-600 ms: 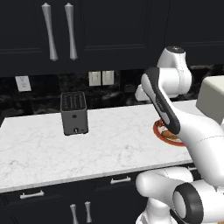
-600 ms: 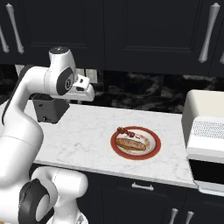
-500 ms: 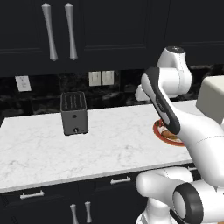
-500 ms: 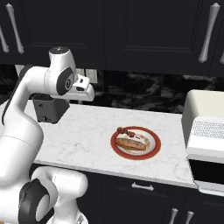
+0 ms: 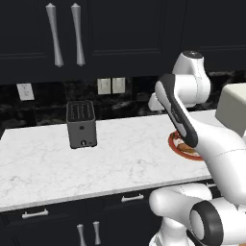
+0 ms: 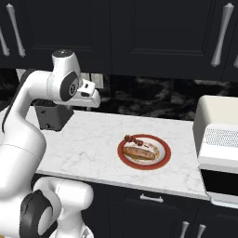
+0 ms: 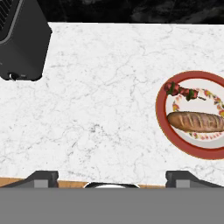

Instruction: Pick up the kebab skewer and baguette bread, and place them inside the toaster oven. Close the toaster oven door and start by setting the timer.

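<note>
A red-rimmed plate (image 6: 162,160) on the marble counter carries the kebab skewer (image 6: 134,139) at its far side and the baguette bread (image 6: 139,153) in front of it. In the hand view the kebab skewer (image 7: 183,91) lies above the baguette bread (image 7: 197,121) at the right. My gripper (image 7: 113,178) hovers high over the counter, left of the plate, open and holding nothing. The cream toaster oven (image 6: 217,134) stands at the counter's right end. Its dark front (image 6: 219,184) is cut off by the frame, so I cannot tell how the door stands.
A small dark slot toaster (image 5: 80,124) stands at the back left of the counter, also the toaster (image 7: 19,39) in the hand view. Dark cabinets with silver handles (image 5: 54,34) hang above. My own arm (image 5: 178,115) hides part of the plate (image 5: 174,144) in the left base view.
</note>
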